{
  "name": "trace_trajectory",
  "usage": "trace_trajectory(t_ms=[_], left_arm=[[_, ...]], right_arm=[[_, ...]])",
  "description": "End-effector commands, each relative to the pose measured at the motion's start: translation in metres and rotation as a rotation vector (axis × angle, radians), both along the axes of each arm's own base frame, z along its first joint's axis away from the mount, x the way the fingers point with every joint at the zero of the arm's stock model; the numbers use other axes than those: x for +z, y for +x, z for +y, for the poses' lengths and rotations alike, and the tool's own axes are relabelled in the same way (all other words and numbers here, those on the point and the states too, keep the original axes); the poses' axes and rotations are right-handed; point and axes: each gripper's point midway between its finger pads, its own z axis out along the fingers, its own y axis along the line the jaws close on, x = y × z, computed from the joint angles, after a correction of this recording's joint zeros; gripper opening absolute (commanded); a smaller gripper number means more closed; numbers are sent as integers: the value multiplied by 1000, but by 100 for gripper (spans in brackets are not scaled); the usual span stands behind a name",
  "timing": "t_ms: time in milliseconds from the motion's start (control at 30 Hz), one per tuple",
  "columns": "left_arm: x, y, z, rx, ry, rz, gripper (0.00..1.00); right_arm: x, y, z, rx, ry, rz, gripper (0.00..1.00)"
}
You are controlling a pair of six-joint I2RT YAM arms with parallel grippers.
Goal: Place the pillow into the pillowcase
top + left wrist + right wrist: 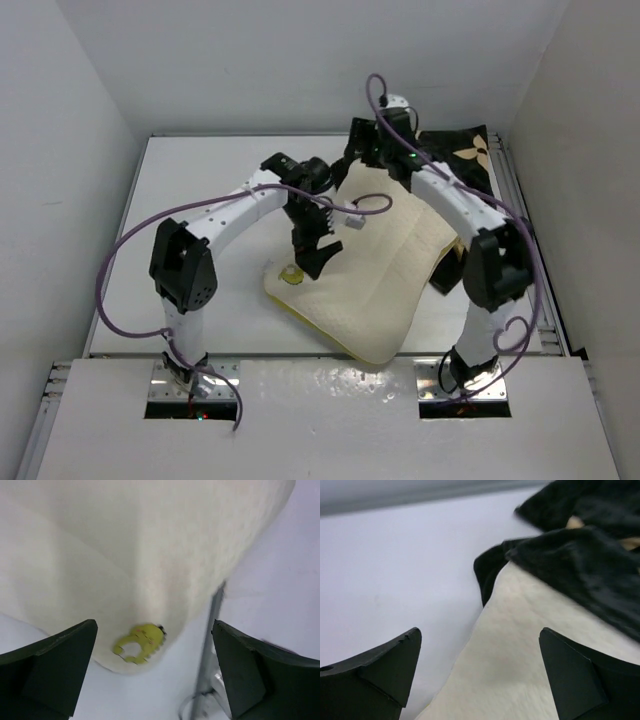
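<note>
From above, the large cream-white quilted rectangular pillow lies slanted across the middle of the white bench, with a yellow-green band along its near edge. Almost all of it is bare. The black plush pillowcase with tan flower motifs is bunched at the far right, by the pillow's far end. The left gripper hangs over the pillow's left corner. The right gripper is at its far end.

In the left wrist view, the left gripper has its jaws spread wide and holds nothing. The pillow and its round yellow-green logo lie below.

In the right wrist view, the right gripper likewise has its jaws spread wide and empty above the pillow. The pillowcase overlaps the pillow's far edge, with bare bench to the left.
</note>
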Motion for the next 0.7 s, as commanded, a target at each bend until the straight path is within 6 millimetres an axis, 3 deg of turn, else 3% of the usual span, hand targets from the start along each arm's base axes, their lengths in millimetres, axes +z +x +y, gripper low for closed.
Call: trace_trajectory(t_ms=[0, 33, 100, 133, 167, 200, 233, 267, 300, 333, 367, 400, 433, 467, 500, 533, 567, 633, 667], left_arm=[[75, 22, -36, -63, -252, -217, 100], [90, 31, -42, -67, -287, -277, 100], [98, 49, -45, -16, -286, -349, 100], [103, 67, -55, 48, -314, -404, 100], [101, 86, -54, 110, -282, -470, 100], [100, 115, -66, 179, -317, -561, 100], [97, 131, -69, 290, -318, -583, 100], [94, 155, -64, 382, -278, -676, 98], [79, 169, -65, 427, -260, -711, 88], [91, 194, -72, 488, -312, -817, 43], [93, 202, -77, 506, -336, -855, 22], [95, 219, -87, 531, -375, -909, 11], [97, 229, -92, 544, -372, -945, 7], [97, 236, -98, 548, -381, -958, 10], [99, 253, -108, 579, -404, -996, 26], [101, 260, -114, 598, -429, -1005, 66], [100, 263, -122, 590, -449, -1006, 81], [99, 276, -143, 575, -498, -1035, 100], [100, 280, -148, 569, -514, -1052, 100]], right_arm=[[69, -16, -36, -102, 42, -114, 99], [76, -20, -43, -115, 51, -119, 99], [85, -35, -60, -149, 49, -109, 97], [78, -44, -64, -160, 41, -89, 93], [76, -51, -72, -188, 35, -83, 63], [84, -64, -80, -232, 67, -87, 36], [61, -77, -91, -278, 61, -39, 18], [53, -86, -101, -319, 77, -21, 5], [59, -100, -108, -361, 141, -30, 6], [26, -115, -127, -413, 133, 36, 25], [18, -125, -136, -445, 146, 50, 44], [20, -140, -148, -498, 178, 38, 61], [-7, -158, -166, -558, 163, 92, 82], [-14, -168, -175, -582, 152, 104, 89], [-9, -179, -184, -615, 171, 79, 95], [-28, -193, -195, -650, 157, 112, 99], [-34, -201, -200, -664, 156, 121, 99], [-49, -219, -208, -680, 170, 136, 99], [-52, -220, -208, -674, 184, 127, 99]])
